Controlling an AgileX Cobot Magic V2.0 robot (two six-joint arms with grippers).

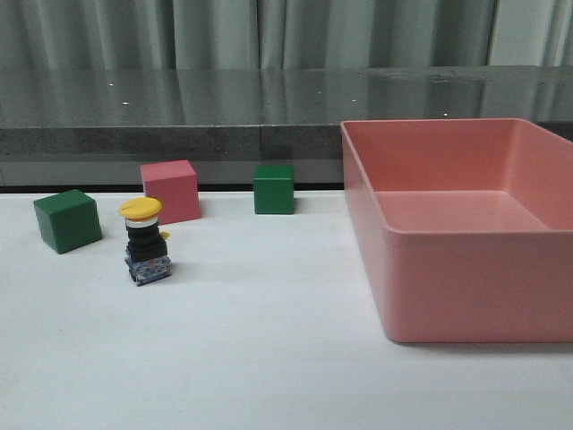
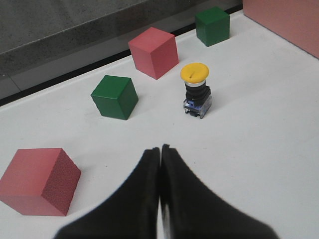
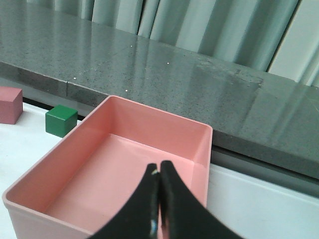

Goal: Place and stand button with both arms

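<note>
A: Nearest to the left wrist camera, the left gripper [image 2: 160, 164] is seen with its two black fingers pressed together, and nothing is held between them. Beside it a pink cube [image 2: 39, 180] is found, close to the lens.

B: And the right gripper [image 3: 159, 186]?

A: Its fingers are closed against each other too, with nothing between them. It points toward the pink bin [image 1: 421, 269], which has nothing inside.

B: Where is the button [image 1: 145, 242] placed?

A: On the white table [image 1: 269, 358], at about 9 o'clock from the middle of the front view. It stands upright already, the yellow cap on top and the blue base on the table. A green cube [image 1: 67, 219] is near it at 10 o'clock, a second pink cube [image 1: 170, 190] is just behind it at 1 o'clock, and another green cube [image 1: 273, 188] is farther off at 2 o'clock. None of them is touching it.

B: How is it expected to handle?

A: It is judged to be light, hard and stiff, so it would not be crushed. However, the cap is wide and the base small, therefore it could be tipped easily by a side push. The smooth cap is probably slippery. The black body or the flat sides of the blue base should be taken, from two opposite sides.
</note>
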